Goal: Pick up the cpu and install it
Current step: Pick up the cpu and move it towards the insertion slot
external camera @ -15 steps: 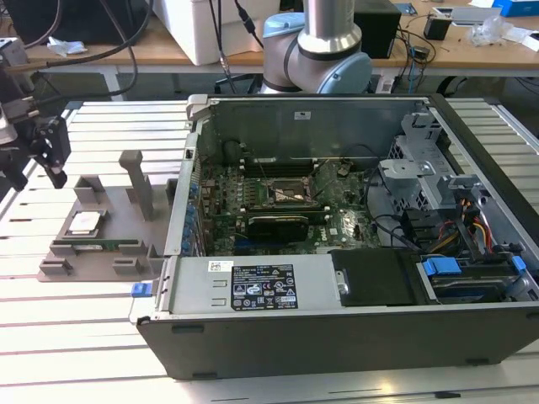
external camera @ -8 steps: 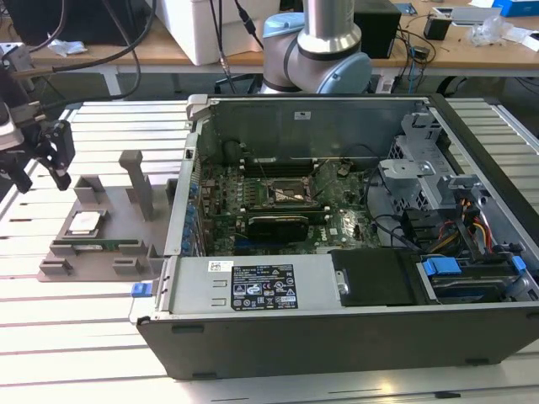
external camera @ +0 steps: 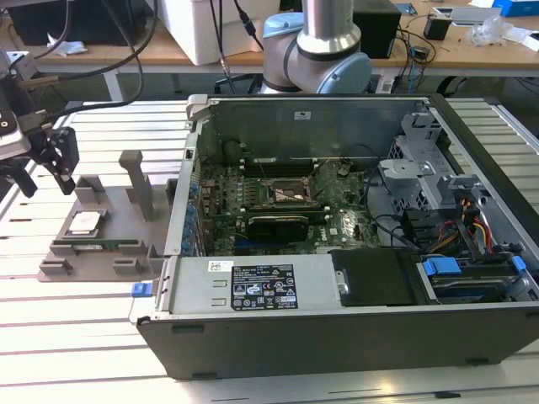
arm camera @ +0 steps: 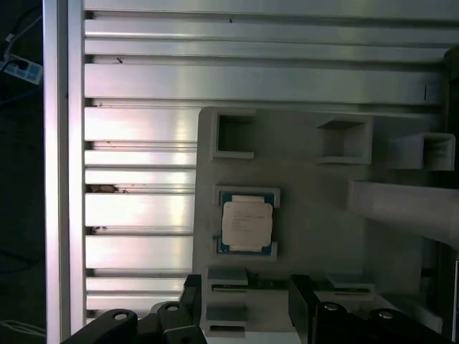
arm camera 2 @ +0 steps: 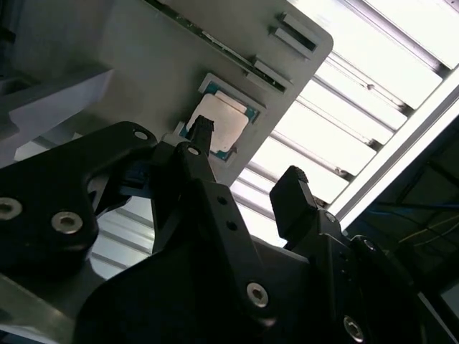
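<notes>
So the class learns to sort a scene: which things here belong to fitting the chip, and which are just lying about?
Job: chip, grey tray holding it, open gripper, socket in the computer.
Lying about: memory stick, white box, black box.

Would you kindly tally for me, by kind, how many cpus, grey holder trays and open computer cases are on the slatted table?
cpu: 1
grey holder tray: 1
open computer case: 1
Total: 3
</notes>
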Robot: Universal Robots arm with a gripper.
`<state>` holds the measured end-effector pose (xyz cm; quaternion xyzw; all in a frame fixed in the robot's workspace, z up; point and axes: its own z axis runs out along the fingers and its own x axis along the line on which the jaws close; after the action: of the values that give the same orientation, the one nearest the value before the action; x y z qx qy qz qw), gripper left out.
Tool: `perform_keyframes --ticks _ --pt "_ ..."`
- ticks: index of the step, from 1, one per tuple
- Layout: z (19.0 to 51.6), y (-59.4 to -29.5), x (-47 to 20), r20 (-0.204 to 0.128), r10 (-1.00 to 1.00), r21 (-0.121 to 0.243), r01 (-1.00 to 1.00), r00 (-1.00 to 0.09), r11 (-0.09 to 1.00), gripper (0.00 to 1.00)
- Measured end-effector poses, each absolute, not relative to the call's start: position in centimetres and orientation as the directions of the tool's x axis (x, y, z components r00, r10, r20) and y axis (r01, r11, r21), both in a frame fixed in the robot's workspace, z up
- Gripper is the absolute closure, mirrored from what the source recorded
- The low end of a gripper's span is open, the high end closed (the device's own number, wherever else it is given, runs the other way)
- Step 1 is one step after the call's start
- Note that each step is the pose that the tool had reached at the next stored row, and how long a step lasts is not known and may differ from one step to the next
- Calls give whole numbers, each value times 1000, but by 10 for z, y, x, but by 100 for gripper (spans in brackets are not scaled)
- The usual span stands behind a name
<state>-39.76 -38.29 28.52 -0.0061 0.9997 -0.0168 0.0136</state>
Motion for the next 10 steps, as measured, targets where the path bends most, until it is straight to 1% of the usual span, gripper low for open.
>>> perform_keyframes --ticks 10 --pt "273 -382 -398 -27 -13 -34 -12 -1000 999 40"
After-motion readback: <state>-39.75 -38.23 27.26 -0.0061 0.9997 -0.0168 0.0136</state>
